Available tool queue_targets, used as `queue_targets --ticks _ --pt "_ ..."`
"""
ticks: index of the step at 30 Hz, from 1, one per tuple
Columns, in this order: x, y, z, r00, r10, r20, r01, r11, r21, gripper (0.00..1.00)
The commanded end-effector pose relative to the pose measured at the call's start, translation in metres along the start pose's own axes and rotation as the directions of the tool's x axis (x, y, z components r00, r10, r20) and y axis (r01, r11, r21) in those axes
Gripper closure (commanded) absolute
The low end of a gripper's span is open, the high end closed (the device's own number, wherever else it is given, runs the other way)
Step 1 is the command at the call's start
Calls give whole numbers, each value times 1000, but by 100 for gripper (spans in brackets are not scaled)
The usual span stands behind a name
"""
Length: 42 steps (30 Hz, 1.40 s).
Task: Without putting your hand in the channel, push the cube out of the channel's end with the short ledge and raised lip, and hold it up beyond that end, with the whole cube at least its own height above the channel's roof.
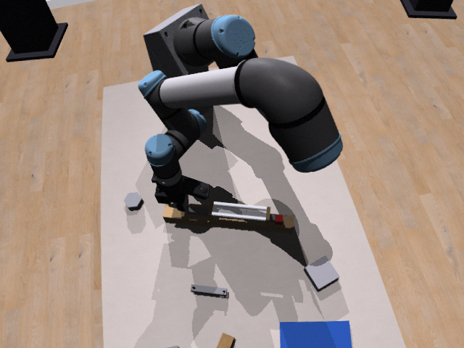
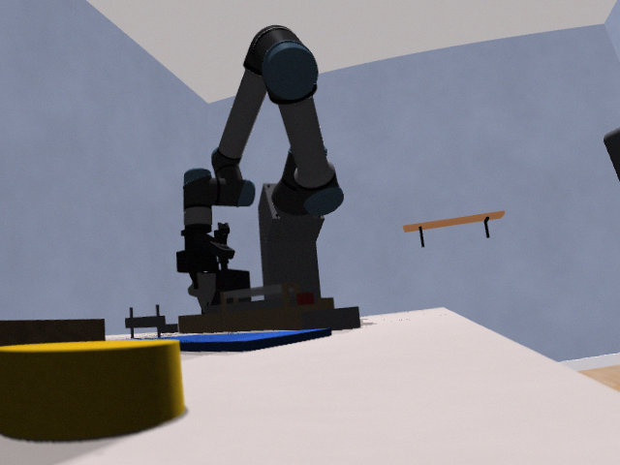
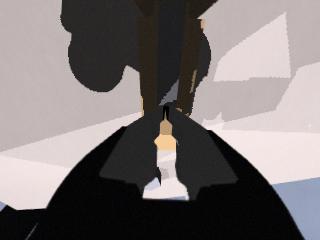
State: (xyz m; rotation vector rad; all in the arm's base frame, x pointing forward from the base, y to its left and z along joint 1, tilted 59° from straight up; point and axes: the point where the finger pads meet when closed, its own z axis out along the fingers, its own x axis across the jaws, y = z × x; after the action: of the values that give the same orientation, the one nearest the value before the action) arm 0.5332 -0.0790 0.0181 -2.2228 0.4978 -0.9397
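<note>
Top view: long brown wooden channel (image 1: pixel 228 223) with a clear roof panel (image 1: pixel 239 210) lies on the pale grey mat (image 1: pixel 119 262). The small red cube (image 1: pixel 278 218) sits just past the roof's far end, beside a tan block that looks like the raised lip; exact ledge shape too small to tell. So the push part looks largely done, cube out from under the roof but resting low on the channel, not lifted.

Black two-jaw gripper (image 1: pixel 179 204) is at the opposite, near end of the channel, well apart from the cube, tips down by the tan end piece. Jaws are closed tight. Wrist view shows the fingers meeting, only a thin tan sliver in the slit; cannot tell whether that is a pusher tool or just the channel end behind.

Left to do, my judgement: travel to the cube's end, open, grasp the cube, raise it well above the roof and hold.

Grey hexagonal block (image 1: pixel 133 200) sits off to the side, untouched.
</note>
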Motion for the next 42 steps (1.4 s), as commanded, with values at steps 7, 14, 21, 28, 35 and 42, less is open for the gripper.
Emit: queue_targets --ticks 7,14,21,28,35,42 --pt "0 -10 0 1000 0 -1 0 1000 0 100" --pt "0 -10 -3 1000 0 -1 0 1000 0 100" --pt "0 -10 -10 1000 0 -1 0 1000 0 100" --pt "0 -10 -27 1000 0 -1 0 1000 0 100" --pt "0 -10 -47 1000 0 -1 0 1000 0 100" --pt "0 -10 -59 1000 0 -1 0 1000 0 100"
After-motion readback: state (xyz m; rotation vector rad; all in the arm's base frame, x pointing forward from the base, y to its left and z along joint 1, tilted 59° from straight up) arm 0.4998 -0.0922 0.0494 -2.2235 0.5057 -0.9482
